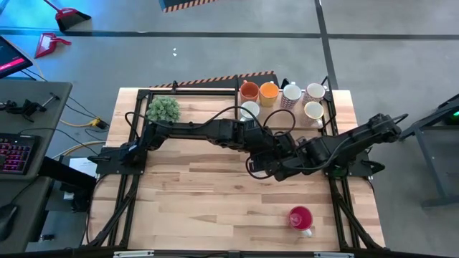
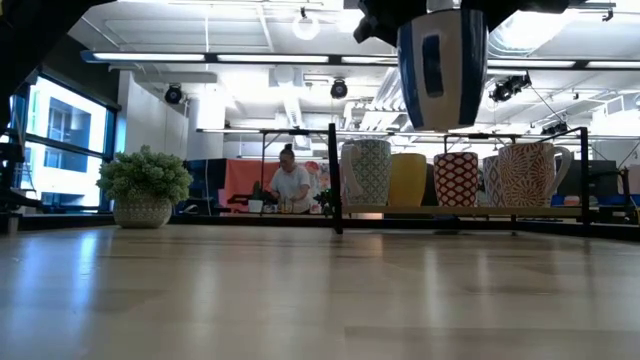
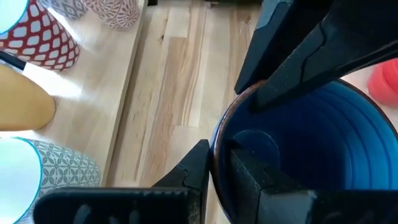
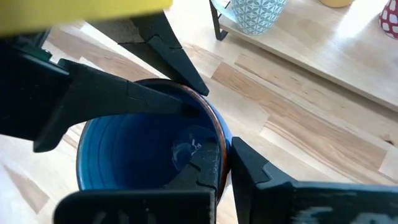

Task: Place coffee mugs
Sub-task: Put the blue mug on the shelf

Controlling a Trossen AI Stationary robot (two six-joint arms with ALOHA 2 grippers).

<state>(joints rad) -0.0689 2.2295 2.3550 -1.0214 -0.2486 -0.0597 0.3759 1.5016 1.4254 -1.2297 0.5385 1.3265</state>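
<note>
A blue mug (image 2: 441,68) hangs upright high above the table, its handle toward the near side. Both grippers are shut on its rim at mid-table right: my left gripper (image 3: 219,158) on one side, my right gripper (image 4: 227,152) close beside it. In the high view the two grippers (image 1: 283,158) hide the mug. A red-pink mug (image 1: 300,218) stands on the table near the front right. Several mugs stand on a low shelf at the back: two orange (image 1: 249,91), patterned (image 1: 290,94) and white (image 1: 313,110). My left gripper pinches the blue mug's rim (image 3: 216,140), one finger (image 3: 252,177) inside the mug and one (image 3: 189,174) outside. The fingers come from above. The mug hangs upright, clear of the table. My right gripper pinches the rim (image 4: 219,127) close beside my left gripper, one finger (image 4: 202,171) inside and one (image 4: 252,168) outside. The fingers come from above. The mug stays upright below them.
A green potted plant (image 1: 163,109) stands at the back left. The shelf's black frame (image 2: 335,180) and wooden board (image 4: 323,62) run along the back right. Bare wood lies at the table's front and left. A person shows in the room far behind.
</note>
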